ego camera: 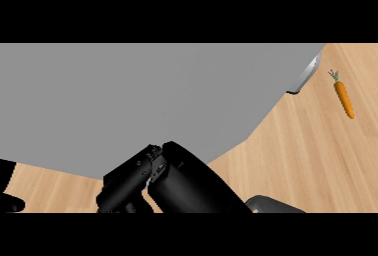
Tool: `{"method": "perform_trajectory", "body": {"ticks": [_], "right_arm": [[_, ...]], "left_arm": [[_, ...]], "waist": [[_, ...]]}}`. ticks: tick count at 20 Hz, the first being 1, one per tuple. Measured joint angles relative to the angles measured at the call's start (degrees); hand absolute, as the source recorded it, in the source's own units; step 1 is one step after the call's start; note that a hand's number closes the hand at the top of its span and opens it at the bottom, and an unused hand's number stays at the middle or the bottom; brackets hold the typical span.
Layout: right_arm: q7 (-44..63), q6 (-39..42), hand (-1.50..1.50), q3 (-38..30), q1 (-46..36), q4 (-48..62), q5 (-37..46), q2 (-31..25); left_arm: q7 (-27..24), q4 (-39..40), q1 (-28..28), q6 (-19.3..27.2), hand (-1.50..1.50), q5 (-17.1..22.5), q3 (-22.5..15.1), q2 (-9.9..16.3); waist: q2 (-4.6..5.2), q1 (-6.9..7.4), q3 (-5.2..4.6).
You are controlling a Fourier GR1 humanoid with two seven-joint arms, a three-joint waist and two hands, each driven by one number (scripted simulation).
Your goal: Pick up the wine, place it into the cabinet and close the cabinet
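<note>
large flat grey cabinet door point(148, 100) filling ten o'clock, slim orange carrot point(344, 99) at two o'clock on pale wooden desk point(310, 160), black robot hand point(159, 182) at six o'clock, fingers unclear, wine bottle not visible

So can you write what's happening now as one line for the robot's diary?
cabinet: grey, fills most of view | right hand: at cabinet's lower edge | wine: not seen | carrot: on counter, right | left hand: left edge

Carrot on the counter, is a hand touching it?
No. The carrot lies alone on the wooden counter, far from the right hand.
</note>
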Motion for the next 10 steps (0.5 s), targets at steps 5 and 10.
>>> {"method": "perform_trajectory", "body": {"ticks": [5, 10], "right_arm": [[-4.35, -3.18, 1.5, -3.48, -9.39, 12.46, -5.83, 1.28], [-8.66, -2.68, 1.5, -6.77, -12.17, 20.14, -10.98, 1.94]], "left_arm": [[-0.72, 1.82, 0.01, -1.41, -1.5, -1.37, 1.47, -0.53], [-1.04, 2.3, 0.82, -2.93, -1.5, -2.39, 2.64, -1.63]], "waist": [[-0.01, -0.6, 0.11], [-0.13, -1.1, 0.08]]}}
